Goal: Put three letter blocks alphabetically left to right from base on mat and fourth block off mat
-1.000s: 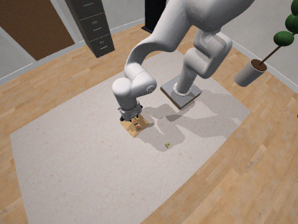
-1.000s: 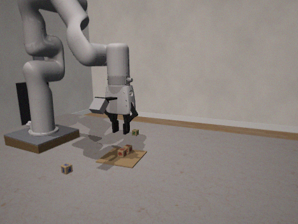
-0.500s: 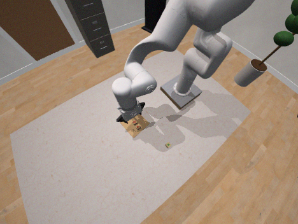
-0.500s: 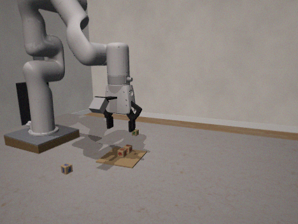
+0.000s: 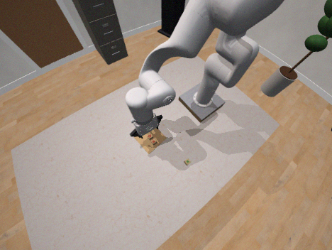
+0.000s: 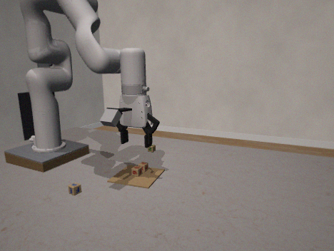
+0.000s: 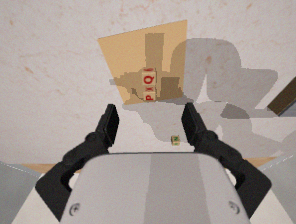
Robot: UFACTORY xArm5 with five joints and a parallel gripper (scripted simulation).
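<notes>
Nearest to the camera in the exterior view, a block with blue marks [image 6: 74, 189] stood on the surface [image 5: 89, 185] [image 6: 200, 214] [image 7: 50, 50], fully apart from the mat [image 5: 147, 148] [image 6: 143, 183] [image 7: 115, 55]. I could not tell what its top face showed.

On the mat there were two blocks with red letters, the Q block [image 5: 150, 136] [image 6: 136, 171] [image 7: 149, 77] and the P block [image 5: 154, 141] [image 6: 143, 166] [image 7: 149, 95]. They were close neighbours; whether they touched, I could not tell. Seen from the robot's base, P was to the left of Q, which was the correct order. The green-lettered block [image 5: 187, 162] [image 6: 151, 148] [image 7: 175, 140] lay off the mat, beyond the P side, and its letter seemed to be N.

The pincer [image 5: 147, 126] [image 6: 135, 142] [image 7: 150, 111] was fully open above the pair and had hold of nothing.

If the green letter was N, this block should probably come next, to the left of P. The blocks looked like wood: light, stiff, not fragile, perhaps a little slippery on their flat sides. It would be best to take it low, by two opposite side faces, and to leave space so that a finger did not push P.

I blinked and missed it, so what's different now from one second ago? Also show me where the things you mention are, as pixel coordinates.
The black-fingered gripper [image 5: 146, 126] [image 6: 136, 140] [image 7: 150, 111] opened: its fingers spread wide apart, and nothing is between them. I see no clear move of the arm. The two wooden cubes with red letters stayed on the tan square mat [image 5: 149, 150] [image 6: 143, 182] [image 7: 117, 55]. The wooden cube with green marks [image 5: 187, 162] [image 6: 151, 148] [image 7: 175, 140] and the one with blue marks [image 6: 75, 189] stayed off it.
</notes>
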